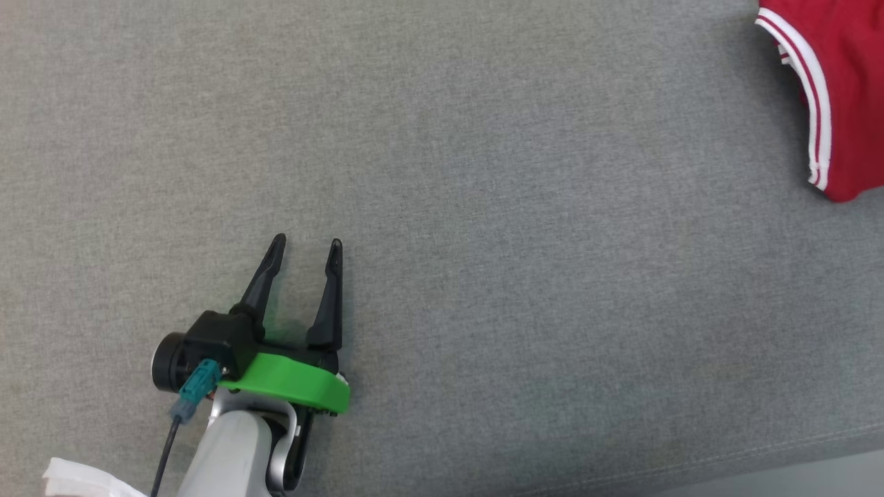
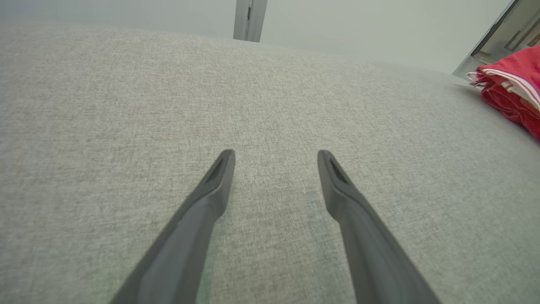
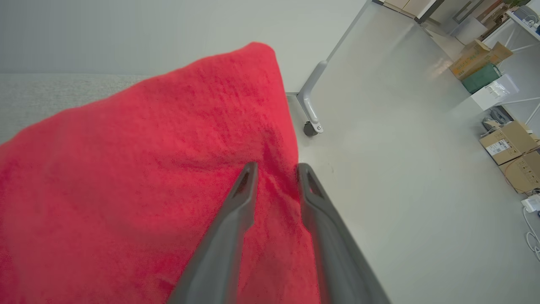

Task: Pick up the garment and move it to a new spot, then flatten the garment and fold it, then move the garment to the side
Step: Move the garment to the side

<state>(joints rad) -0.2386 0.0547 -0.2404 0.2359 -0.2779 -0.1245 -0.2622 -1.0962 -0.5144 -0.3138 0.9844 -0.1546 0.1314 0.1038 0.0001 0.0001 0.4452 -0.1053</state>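
Item one, the garment [image 3: 147, 181]: red terry-like cloth, trimmed with white stripes along one edge, folded in layers. It lies directly under and ahead of my right gripper [image 3: 277, 166], spreading off to that gripper's left, with one corner raised beyond the fingertips. Right gripper: narrow setting, the two dark fingers a small way apart with red cloth showing in the gap; I cannot tell whether a fold is pinched there or the cloth merely lies beneath. From my left gripper [image 1: 308, 241] the same garment sits well apart, far ahead and off to its right, at the edge of the padded surface. Left gripper: wide setting, fingers spread, nothing between them, tips low over bare fabric. Item two, grey woven surface [image 1: 518, 241]: carries the garment and runs beneath both grippers. Item three, green collar [image 1: 297, 386] and teal connector [image 1: 200, 383] at the base of the left gripper's fingers, a dark cable trailing back from the connector. Item four, white crumpled material [image 1: 76, 480], behind and left of the left gripper. Item five, pale floor [image 3: 400, 190], to the right of the right gripper's fingers, with a metal leg on a caster [image 3: 310, 105] ahead and cardboard boxes [image 3: 506, 143] far right.
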